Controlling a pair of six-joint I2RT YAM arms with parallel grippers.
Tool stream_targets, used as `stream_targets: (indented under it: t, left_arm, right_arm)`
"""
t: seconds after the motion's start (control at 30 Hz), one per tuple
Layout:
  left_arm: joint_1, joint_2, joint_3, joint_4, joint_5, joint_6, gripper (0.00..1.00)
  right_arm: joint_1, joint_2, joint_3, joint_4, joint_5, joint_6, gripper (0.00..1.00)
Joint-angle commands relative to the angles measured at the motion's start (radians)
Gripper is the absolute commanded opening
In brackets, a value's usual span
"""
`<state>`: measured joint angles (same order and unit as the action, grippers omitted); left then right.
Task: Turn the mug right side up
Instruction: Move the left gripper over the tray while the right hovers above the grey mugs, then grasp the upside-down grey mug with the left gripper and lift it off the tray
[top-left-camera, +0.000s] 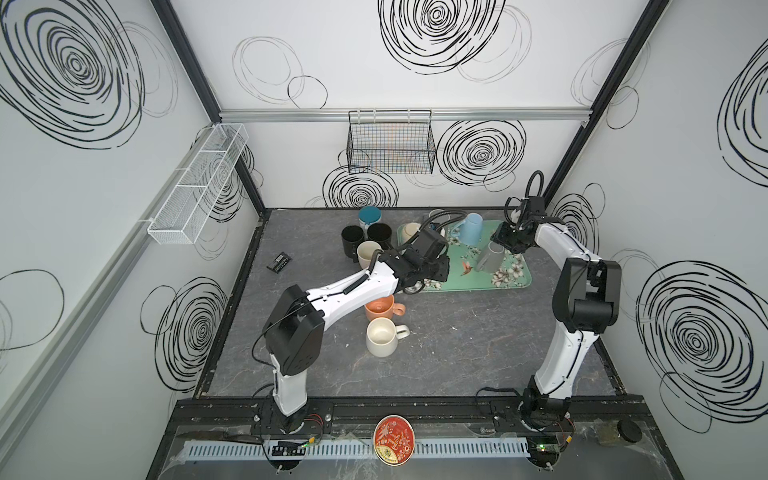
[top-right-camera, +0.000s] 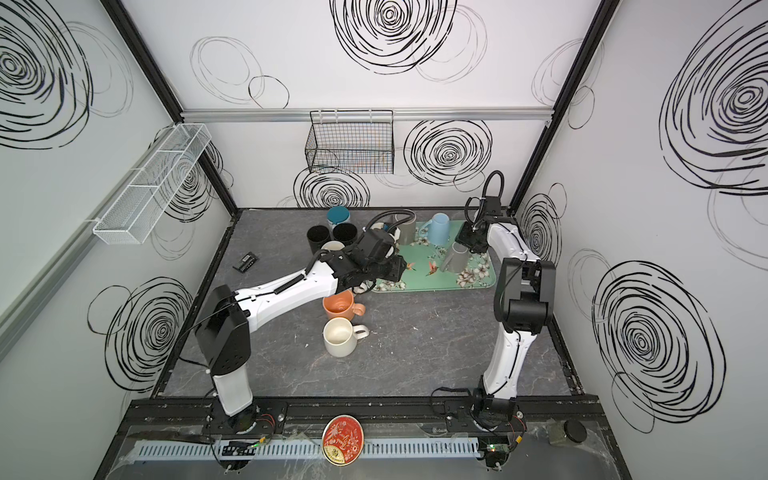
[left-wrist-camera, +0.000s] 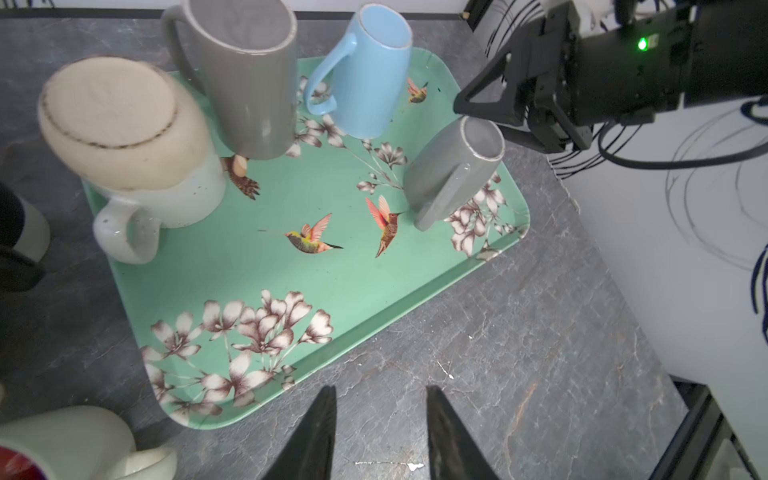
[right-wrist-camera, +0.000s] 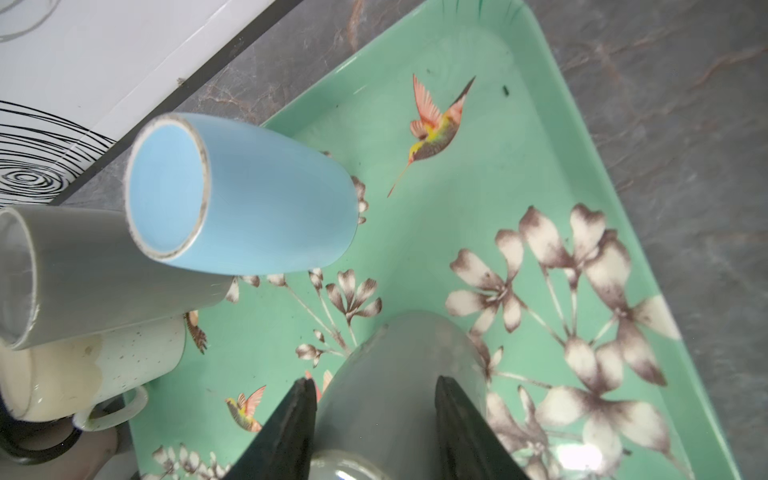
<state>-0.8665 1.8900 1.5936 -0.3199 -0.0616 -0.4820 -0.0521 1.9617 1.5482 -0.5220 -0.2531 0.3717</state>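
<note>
A grey mug (top-left-camera: 489, 258) (right-wrist-camera: 399, 365) stands upside down near the right end of the green flowered tray (top-left-camera: 453, 283), base up and handle toward the table's front. My right gripper (right-wrist-camera: 376, 388) (top-left-camera: 498, 246) comes at it from the back right. It is shut on the mug's body just below the base, one finger on each side. In the left wrist view the same mug (left-wrist-camera: 453, 166) sits under the right gripper (left-wrist-camera: 490, 120). My left gripper (left-wrist-camera: 380, 390) hangs open and empty over bare table just off the tray's front edge.
Also upside down on the tray are a light blue mug (top-left-camera: 471, 228), a second grey mug (left-wrist-camera: 245, 79) and a cream speckled mug (left-wrist-camera: 124, 137). Upright mugs stand on the table: orange (top-left-camera: 380, 307), cream (top-left-camera: 382, 336), and a cluster with two black ones (top-left-camera: 352, 239) behind the left arm.
</note>
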Motion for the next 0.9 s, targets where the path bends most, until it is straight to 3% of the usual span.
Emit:
stream_targets:
  t: [0.0,0.17,0.47,0.87]
  left_arm:
    - [-0.060,0.057,0.073,-0.025,-0.054,0.095,0.43]
    - [-0.115,0.153,0.162,-0.041,-0.070,0.163,0.49]
    - [-0.105,0.320,0.278,-0.019,-0.046,0.265,0.56]
    - [-0.026,0.513,0.411,0.022,-0.004,0.230,0.55]
  right_arm:
    - [0.025,-0.046,-0.093,-0.021,-0.065,0.085,0.50]
    - [0.040,-0.098,-0.161,0.007,-0.109,0.124,0.51]
    - [0.008,-0.145,-0.172,-0.020,-0.108,0.086,0.57]
    - [0.030,-0.140,-0.219,-0.017,-0.129,0.074,0.56]
